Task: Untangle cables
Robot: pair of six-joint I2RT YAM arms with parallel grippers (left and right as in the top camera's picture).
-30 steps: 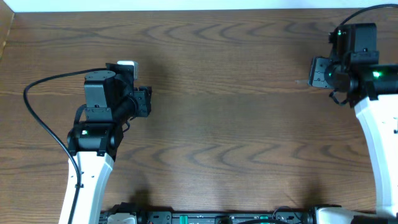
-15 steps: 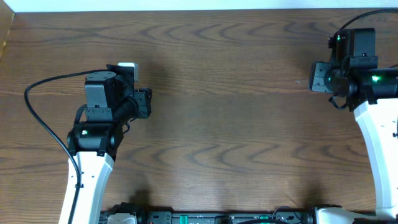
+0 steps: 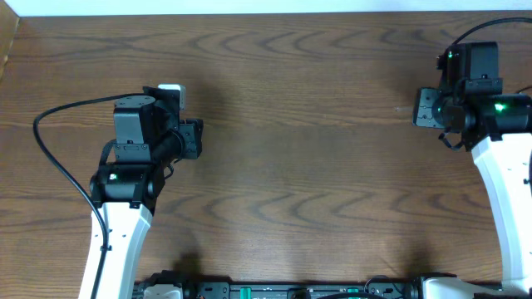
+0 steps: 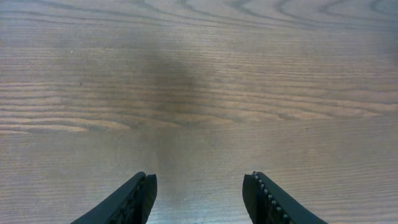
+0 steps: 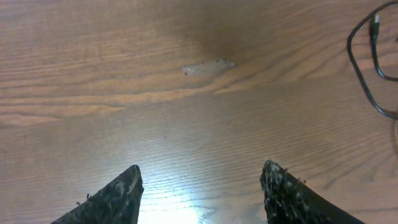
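Two grippers half open, empty: left gripper (image 4: 200, 190), right gripper (image 5: 202, 193) | black cable (image 5: 367, 59) looped upper right of right-wrist frame | white cable unseen | untangling seemingly unfinished, cannot confirm

No readable text, labels or numbers anywhere.

Both arms have white lower links, black upper housings with green lights, and thick black wires.
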